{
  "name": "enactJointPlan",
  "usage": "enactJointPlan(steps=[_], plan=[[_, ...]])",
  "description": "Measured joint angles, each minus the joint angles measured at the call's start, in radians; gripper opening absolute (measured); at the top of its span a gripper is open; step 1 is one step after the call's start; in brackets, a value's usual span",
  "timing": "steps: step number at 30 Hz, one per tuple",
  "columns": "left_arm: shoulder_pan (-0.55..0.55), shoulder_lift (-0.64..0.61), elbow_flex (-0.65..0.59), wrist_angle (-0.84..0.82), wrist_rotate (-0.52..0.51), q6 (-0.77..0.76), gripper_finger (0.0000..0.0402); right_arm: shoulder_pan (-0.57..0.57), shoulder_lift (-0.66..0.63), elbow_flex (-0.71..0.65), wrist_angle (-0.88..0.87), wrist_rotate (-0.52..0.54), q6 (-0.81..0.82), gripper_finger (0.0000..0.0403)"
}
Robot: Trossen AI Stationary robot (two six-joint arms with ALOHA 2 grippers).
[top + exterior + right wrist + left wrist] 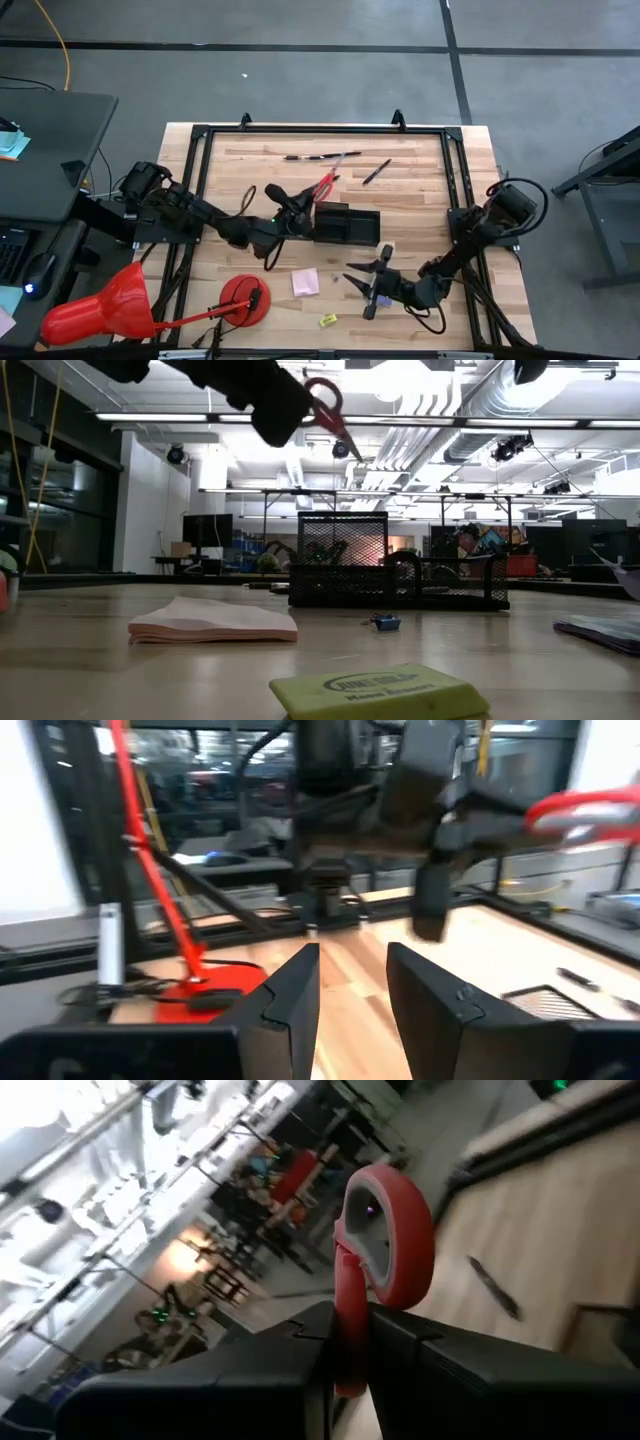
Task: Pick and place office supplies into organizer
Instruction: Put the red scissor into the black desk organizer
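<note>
My two arms were dark, nearly black, built of chunky jointed segments. On the left arm (190,210) a small green light glowed near the wrist. Black cables looped off the right arm (480,235) around 4 o'clock. My right gripper (352,982) ended in flat, angular, matte black fingers (290,990).

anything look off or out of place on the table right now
Nothing spilled or damaged. The one unusual sight: the red-handled scissors are up in the air, clamped in the left claw beside the organizer, not lying flat. The yellow eraser sits alone near the table's front edge.
</note>
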Motion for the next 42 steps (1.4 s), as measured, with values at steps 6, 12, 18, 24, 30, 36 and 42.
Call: enactJointPlan(steps=[6, 12, 18, 24, 30, 36, 42], plan=[[-0.012, 0.002, 0.154, -0.555, 0.228, -0.406, 0.0022, 0.011, 0.000, 0.000, -0.010, 0.056, -0.015, 0.0110], [-0.005, -0.012, 0.322, -0.986, 0.217, -0.667, 0.0022, 0.013, 0.000, 0.000, -0.067, 0.059, 0.026, 0.0110], [0.015, -0.066, 0.439, -1.301, 0.367, -0.800, 0.0022, 0.086, -0.016, 0.000, -0.048, 0.280, -0.077, 0.0110], [0.015, -0.127, 0.534, -1.441, 0.497, -0.857, 0.0022, 0.143, -0.030, 0.000, -0.046, 0.443, -0.114, 0.0110], [0.013, -0.139, 0.638, -1.625, 0.614, -0.936, 0.0022, 0.149, -0.032, 0.000, -0.135, 0.448, -0.040, 0.0110], [0.024, -0.140, 0.697, -1.763, 0.636, -1.016, 0.0022, 0.133, -0.032, 0.000, -0.262, 0.448, 0.094, 0.0110], [0.079, -0.139, 0.697, -1.771, 0.732, -1.001, 0.0022, 0.108, -0.032, 0.000, -0.331, 0.448, 0.172, 0.0110]])
